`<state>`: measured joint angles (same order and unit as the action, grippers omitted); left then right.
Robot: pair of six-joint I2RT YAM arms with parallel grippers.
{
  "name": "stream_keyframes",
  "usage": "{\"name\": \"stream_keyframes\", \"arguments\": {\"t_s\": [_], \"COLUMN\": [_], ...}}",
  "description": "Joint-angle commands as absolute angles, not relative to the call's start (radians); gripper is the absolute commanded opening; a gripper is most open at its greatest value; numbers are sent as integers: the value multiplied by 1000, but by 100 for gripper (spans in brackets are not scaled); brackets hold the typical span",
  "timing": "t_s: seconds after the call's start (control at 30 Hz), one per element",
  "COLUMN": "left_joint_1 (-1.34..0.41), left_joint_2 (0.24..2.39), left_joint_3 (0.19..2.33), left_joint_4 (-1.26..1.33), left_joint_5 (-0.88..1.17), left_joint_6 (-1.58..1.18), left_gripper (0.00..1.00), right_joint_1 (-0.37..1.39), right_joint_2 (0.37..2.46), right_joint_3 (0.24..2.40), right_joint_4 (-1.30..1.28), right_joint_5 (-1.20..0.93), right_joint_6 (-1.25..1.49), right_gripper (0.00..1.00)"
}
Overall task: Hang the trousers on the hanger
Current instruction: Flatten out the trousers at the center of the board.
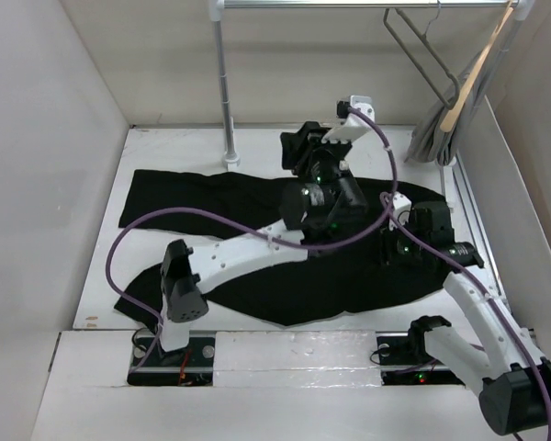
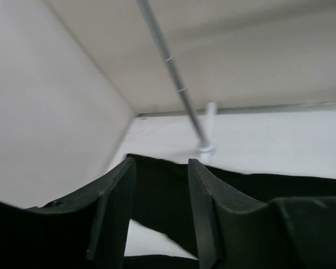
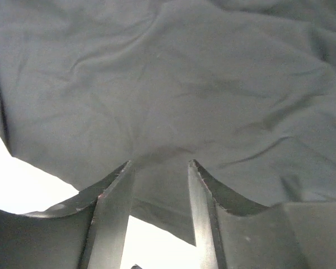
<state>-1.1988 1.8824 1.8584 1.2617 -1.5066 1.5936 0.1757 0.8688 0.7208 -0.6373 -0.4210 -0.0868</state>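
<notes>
Trousers (image 1: 193,193) flat on table (image 1: 165,152); hanger (image 1: 422,60) hung far right, untouched. Step: first grasp. Left tool (image 2: 159,168) spread, empty, raised. Right tool (image 3: 159,171) spread above cloth. Next: pinch edge.

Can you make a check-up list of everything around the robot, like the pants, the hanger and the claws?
Surface: white table, largely under cloth.
Job's things: trousers spread flat on the table; wire hanger hangs bare on the rail.
Clutter: wooden hanger carrying a grey garment, beside the wire hanger.
Grippers: left gripper open, raised, holding nothing; right gripper open, close over the trousers.
Cables: purple cable on each arm, the left one looping over the trousers.
Surroundings: plain white walls.
</notes>
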Motion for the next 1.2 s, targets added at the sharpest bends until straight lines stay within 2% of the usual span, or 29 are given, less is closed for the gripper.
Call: {"name": "stream_keyframes", "arguments": {"t_s": [0.0,0.03,0.07,0.13,0.2,0.23,0.27,0.3,0.33,0.37,0.5,0.63,0.67,0.7,0.73,0.77,0.83,0.9,0.93,0.97,1.03,1.07,1.1,1.17], "left_joint_1": [-1363,-1380,-1420,-1469,-1509,-1532,-1532,-1532,-1484,-1374,-1373,-1373,-1343,-1121,-1007,-949,-911,-841,-733,-671,-541,-406,-338,-161], "left_joint_2": [1792,1775,1702,1680,1608,1545,1505,1462,1439,1419,1448,1497,1512,1540,1595,1592,1556,1520,1493,1468,1392,1366,1344,1301], "left_joint_3": [2066,2065,1987,1947,1862,1853,1865,1926,1998,2073,2192,1992,1973,2020,2025,1994,1925,1885,1829,1775,1575,1507,1433,1257], "left_joint_4": [2025,1978,1933,1893,1713,1022,1016,653,209,175,56,52,63,-49,-125,-105,-41,-105,-123,-123,-97,-88,-75,-84], "left_joint_5": [-1588,-1591,-1595,-1577,-1495,-1351,-1350,-975,-720,-603,-733,-793,-596,-329,-141,-55,-90,-132,-109,-57,-19,33,58,93], "left_joint_6": [1533,1502,1371,1338,1095,754,750,282,138,77,192,128,67,-119,-275,-420,-388,-385,-415,-483,-578,-627,-715,-777], "left_gripper": [40,41,48,50,57,60,62,66,70,70,75,79,79,78,73,65,65,67,67,66,65,63,61,60], "right_joint_1": [163,163,191,227,267,300,313,324,333,342,370,359,345,345,335,322,322,322,322,293,259,227,213,181], "right_joint_2": [865,891,925,963,995,1020,1031,1035,1040,1045,1042,1046,1054,1061,1078,1084,1068,1034,1017,997,994,1000,1005,1020], "right_joint_3": [695,702,739,750,779,793,793,808,814,821,899,911,902,893,887,884,899,900,893,885,864,859,854,853], "right_joint_4": [-526,-506,-488,-476,-460,-436,-425,-416,-401,-372,-431,-439,-430,-420,-417,-416,-432,-460,-460,-456,-453,-448,-446,-442], "right_joint_5": [-531,-558,-560,-557,-540,-537,-543,-545,-554,-561,-482,-405,-414,-422,-422,-431,-414,-358,-310,-302,-301,-302,-301,-287], "right_joint_6": [-66,-66,-66,-64,-57,-57,-57,-49,-45,-40,-60,-34,-34,-26,-23,-12,-23,-28,-29,-26,-18,-18,-18,-20], "right_gripper": [50,51,51,51,52,53,53,56,57,58,60,60,59,58,57,56,56,56,55,45,33,23,8,3]}}
